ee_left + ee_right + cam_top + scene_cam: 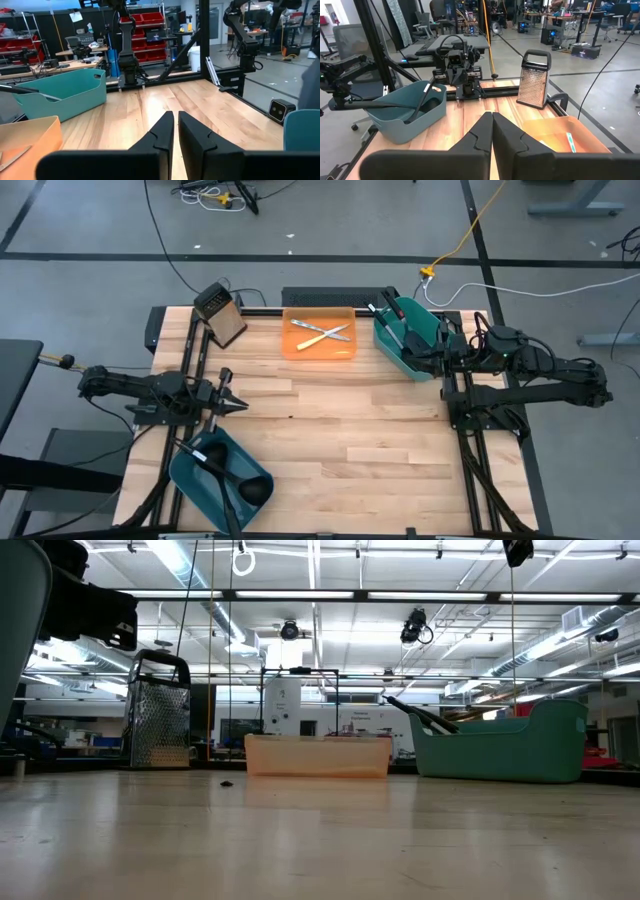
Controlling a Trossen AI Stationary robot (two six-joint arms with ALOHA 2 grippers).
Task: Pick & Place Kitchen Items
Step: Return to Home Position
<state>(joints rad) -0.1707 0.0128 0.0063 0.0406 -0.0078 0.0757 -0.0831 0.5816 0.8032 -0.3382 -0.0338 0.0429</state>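
**Arms parked, utensils binned**

The left arm (150,388) and right arm (545,370) are held at opposite table (350,440) edges, jaws clenched on nothing, seemingly at rest. A yellow-handled knife and a silver utensil are seen in the orange tray (340,350), a black ladle (215,468) in the near teal bin (185,478). The table's middle lies open.

Grey floor (100,220) — strip lights (185,558) overhead.

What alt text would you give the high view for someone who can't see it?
Both arms rest at the wooden table's sides, left hand and right hand empty. A yellow-handled knife and a silver utensil cross in the orange tray; a black ladle lies in the lower-left teal bin.
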